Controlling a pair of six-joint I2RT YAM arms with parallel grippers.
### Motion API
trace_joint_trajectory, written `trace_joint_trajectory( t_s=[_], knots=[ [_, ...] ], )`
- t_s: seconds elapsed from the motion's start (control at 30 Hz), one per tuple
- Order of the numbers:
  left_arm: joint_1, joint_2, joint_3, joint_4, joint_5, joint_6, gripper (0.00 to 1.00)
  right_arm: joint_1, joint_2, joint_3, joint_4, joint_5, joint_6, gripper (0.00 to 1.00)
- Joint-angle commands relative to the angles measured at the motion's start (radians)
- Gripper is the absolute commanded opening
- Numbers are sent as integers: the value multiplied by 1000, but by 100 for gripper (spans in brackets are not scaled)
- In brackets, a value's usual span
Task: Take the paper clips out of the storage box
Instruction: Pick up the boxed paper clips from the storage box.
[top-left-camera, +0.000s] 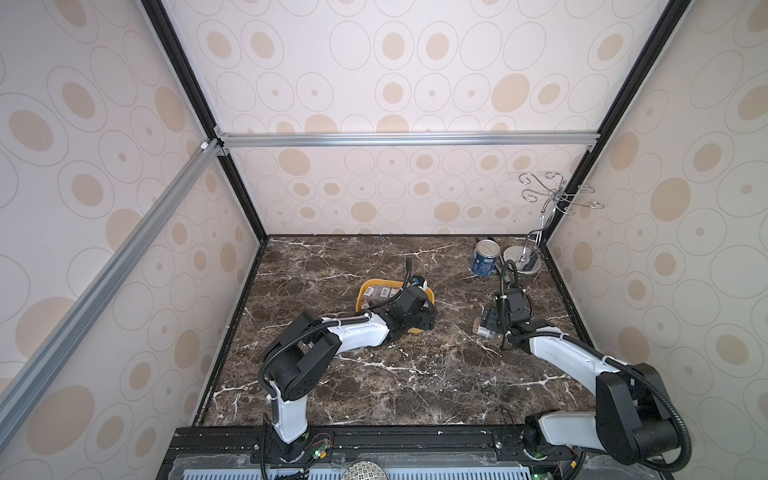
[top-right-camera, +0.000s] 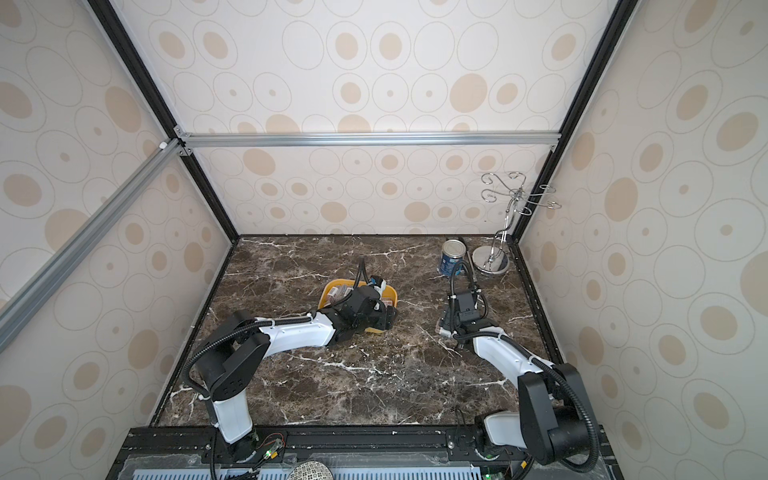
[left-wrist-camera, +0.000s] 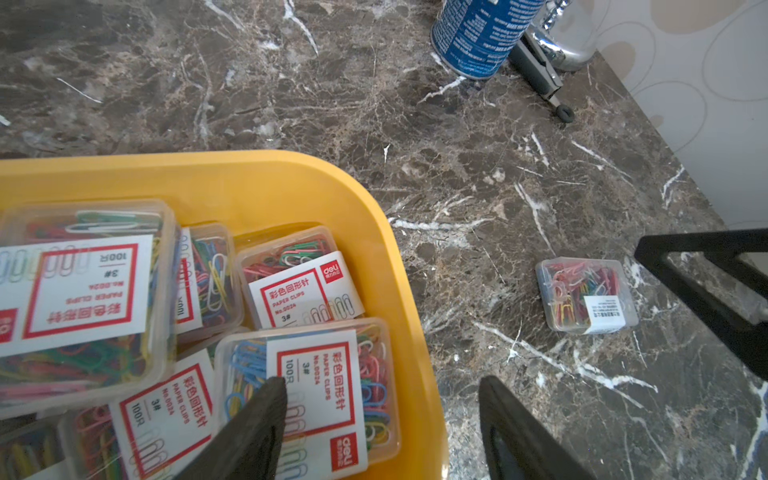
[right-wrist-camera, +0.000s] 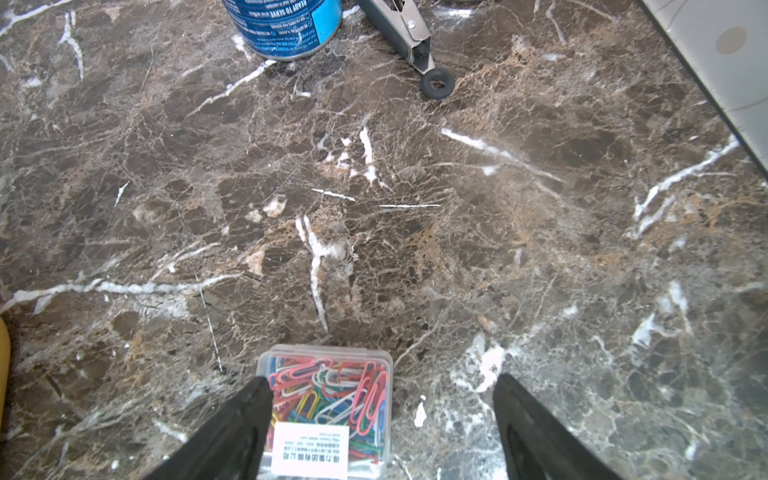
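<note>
Over the tray's (left-wrist-camera: 291, 166) four-o'clock corner your left gripper (left-wrist-camera: 382, 386) stands apart astride the rim; closing there may clamp wall, not clip box (left-wrist-camera: 324, 374). Right gripper (right-wrist-camera: 384, 380): apart, holding nothing.

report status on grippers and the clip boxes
Left gripper open over tray corner; right gripper open over one clip box on the table. More clip boxes in tray. Can far off, nothing blocking.

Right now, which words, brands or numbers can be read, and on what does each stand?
"PAPER CLIPS": red-framed white labels on the small clear plastic boxes in the shallow yellow plastic tray.
"deli", "3#", "彩色回形针": same labels.
"READY TO SERVE": blue-labelled tin can.
Rear label of the lone clear box on the table: too small.
</note>
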Motion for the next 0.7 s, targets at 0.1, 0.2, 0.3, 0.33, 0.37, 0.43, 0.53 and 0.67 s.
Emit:
trace_joint_trajectory(
  t_s=[0.1,0.2,0.3,0.33,0.37,0.43,0.53,0.67],
  knots=[
    [14,-112,-50,-61,-172,3,78,-2,9,22,-14,0,3,85],
    [52,-139,-90,-29,-133,0,80,-1,16,28,-18,-1,3,85],
    [81,-108,-108,17,-33,-9,80,0,16,28,-19,-2,3,85],
    [81,-92,-108,34,-1,-9,79,0,15,25,-17,-1,3,85],
    [81,-75,-106,44,32,-10,79,-1,12,24,-16,-2,3,85],
    [82,-39,-91,63,101,-16,78,0,9,22,-13,0,2,85],
    [81,-12,-78,74,137,-21,78,0,14,25,-17,0,3,85],
    [82,-9,-78,83,162,-21,76,0,21,31,-22,0,2,85]
  ],
)
